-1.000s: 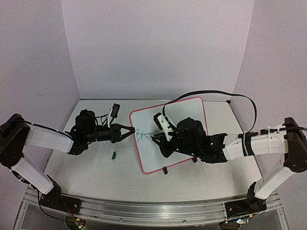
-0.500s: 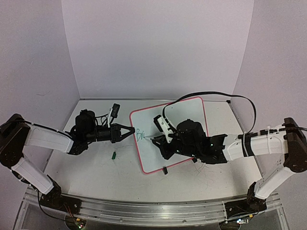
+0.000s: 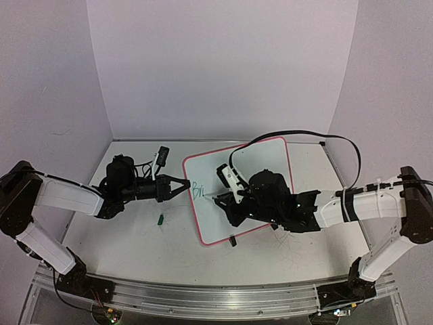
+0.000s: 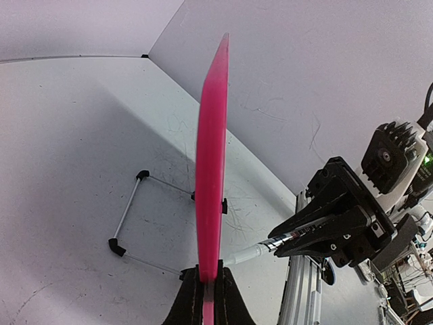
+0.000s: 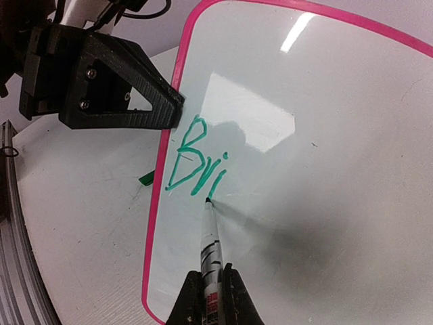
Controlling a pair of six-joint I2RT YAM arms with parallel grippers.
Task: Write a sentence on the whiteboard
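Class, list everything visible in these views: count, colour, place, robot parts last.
whiteboard: one, white, pink frame, mid-table
writing "Bri": one, green, by board's left edge
marker: one, white barrel, green tip at the board
small piece, maybe a cap: one, green, table left of board
small object: one, black-and-white, table's back, unidentifiable
cable: one, black, arching over board's far edge
wire stand: one, silver, black ends, behind board
table: one, white, under everything
left gripper: one, black, shut on board's left edge
right gripper: one, black, shut on marker
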